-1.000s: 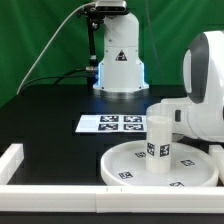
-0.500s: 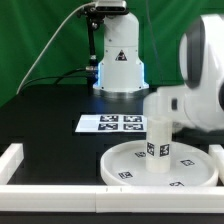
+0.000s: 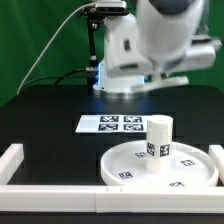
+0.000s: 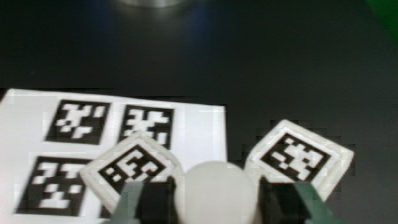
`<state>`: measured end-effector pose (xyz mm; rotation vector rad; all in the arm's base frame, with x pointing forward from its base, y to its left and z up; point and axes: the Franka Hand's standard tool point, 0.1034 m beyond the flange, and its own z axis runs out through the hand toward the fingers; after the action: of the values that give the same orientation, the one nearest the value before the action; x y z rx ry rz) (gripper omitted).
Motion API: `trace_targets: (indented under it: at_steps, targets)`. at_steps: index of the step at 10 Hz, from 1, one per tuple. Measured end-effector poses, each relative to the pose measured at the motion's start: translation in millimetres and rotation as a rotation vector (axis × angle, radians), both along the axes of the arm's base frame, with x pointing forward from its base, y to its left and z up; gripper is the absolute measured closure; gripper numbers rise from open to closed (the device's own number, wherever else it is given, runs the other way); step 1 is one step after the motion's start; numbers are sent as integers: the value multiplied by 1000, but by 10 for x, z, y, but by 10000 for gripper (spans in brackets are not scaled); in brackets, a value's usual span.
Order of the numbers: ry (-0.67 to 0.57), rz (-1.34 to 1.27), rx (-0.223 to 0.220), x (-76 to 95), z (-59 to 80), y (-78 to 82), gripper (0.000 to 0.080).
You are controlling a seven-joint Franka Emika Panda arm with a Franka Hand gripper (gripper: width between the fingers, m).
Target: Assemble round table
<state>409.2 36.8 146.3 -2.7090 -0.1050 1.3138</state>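
Note:
The large round disc (image 3: 116,166) lies at the front of the exterior view's right. The short thick cylinder leg (image 3: 159,141) stands upright on it. My arm (image 3: 172,40) is high above the table, blurred, and its gripper shows there too. In the wrist view my gripper (image 4: 217,206) is shut on a white part with two tagged faces, which looks like the cross-shaped foot (image 4: 299,156). Its rounded white body sits between the two dark fingers (image 4: 153,202). Below it, on the black table, lies the marker board.
The marker board (image 3: 112,124) lies flat mid-table, also in the wrist view (image 4: 71,130). The white border rail (image 3: 20,158) runs along the front and the exterior view's left. The robot base (image 3: 118,62) stands at the back, before a green backdrop.
My arm has risen from low down to high over the table and swung toward the back. The leg and the disc have stayed in place.

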Motion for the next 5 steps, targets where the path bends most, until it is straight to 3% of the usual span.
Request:
trace_targets:
  at_steps: [1,2,5]
  targets:
    - [-74,-19,11,99,152,-135,589]
    - [-155,-30,7,210,204,-164,589]
    - [-352,-46,7,302,195,-173,587]
